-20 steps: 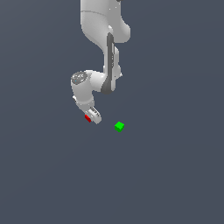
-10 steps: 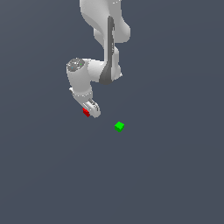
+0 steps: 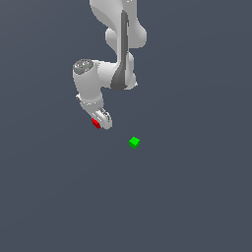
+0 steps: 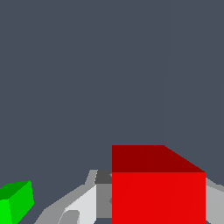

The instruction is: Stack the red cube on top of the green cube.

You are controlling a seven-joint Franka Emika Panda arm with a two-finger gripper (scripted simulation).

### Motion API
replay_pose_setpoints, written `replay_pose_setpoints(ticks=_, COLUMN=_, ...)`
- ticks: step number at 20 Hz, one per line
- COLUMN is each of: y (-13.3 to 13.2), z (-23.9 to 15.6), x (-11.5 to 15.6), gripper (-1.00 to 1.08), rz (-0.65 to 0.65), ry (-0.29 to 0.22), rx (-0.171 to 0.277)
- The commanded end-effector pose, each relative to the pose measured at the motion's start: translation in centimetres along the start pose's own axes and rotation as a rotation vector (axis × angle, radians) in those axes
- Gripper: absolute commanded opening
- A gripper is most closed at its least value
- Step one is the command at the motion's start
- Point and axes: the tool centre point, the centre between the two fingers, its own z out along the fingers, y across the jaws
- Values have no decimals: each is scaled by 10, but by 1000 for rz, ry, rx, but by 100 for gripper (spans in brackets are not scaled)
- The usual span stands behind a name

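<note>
The tiny red cube is held between the fingers of my gripper, which is shut on it and raised off the floor. In the wrist view the red cube fills the space between the grey fingers. The tiny green cube rests on the grey floor toward the exterior view's right of the gripper, lower in that picture and apart from it. A corner of the green cube also shows at the edge of the wrist view.
The white arm reaches down from the top of the exterior view. A plain dark grey floor lies all around both cubes.
The gripper has risen with the red cube in it, lifting it off the floor. The green cube has stayed where it was.
</note>
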Motion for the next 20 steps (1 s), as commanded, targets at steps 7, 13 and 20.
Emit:
replay_pose_setpoints(ticks=7, y=-20, z=7, x=-12, gripper=-100, rz=0, ry=0, rx=0)
replay_pose_setpoints(ticks=13, y=-62, z=21, x=-35, gripper=-100, rz=0, ry=-1, rx=1)
replay_pose_setpoints(ticks=20, y=-126, z=43, x=-70, gripper=-100, rz=0, ry=-1, rx=1)
